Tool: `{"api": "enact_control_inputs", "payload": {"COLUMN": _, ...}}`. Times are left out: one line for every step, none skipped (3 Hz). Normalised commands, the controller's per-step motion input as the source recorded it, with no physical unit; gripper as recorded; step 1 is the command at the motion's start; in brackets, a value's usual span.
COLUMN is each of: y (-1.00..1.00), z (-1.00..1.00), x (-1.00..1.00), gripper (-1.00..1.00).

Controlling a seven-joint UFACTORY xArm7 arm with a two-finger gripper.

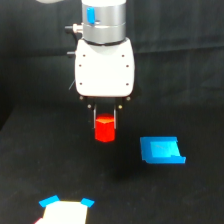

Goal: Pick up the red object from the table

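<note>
The red object (pixel 105 130) is a small bright red-orange block held between the fingers of my gripper (pixel 105 121). It hangs below the white gripper body, and looks lifted off the black table (pixel 50 165), with a faint dark shadow under it. The gripper's jaws are shut on the block's upper part; the lower half of the block shows below the fingertips.
A flat blue piece (pixel 161 150) lies on the table to the exterior view's right of the gripper. A white shape with blue corners (pixel 66 211) sits at the bottom edge, to the exterior view's left.
</note>
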Motion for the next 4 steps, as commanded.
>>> {"api": "enact_control_inputs", "payload": {"y": 0.09, "z": 0.06, "x": 0.18, "gripper": -1.00}}
{"api": "enact_control_inputs", "payload": {"y": 0.12, "z": 0.04, "x": -0.13, "gripper": -1.00}}
{"api": "enact_control_inputs", "payload": {"y": 0.10, "z": 0.22, "x": 0.16, "gripper": -1.00}}
{"api": "enact_control_inputs", "payload": {"y": -0.25, "z": -0.09, "x": 0.42, "gripper": -1.00}}
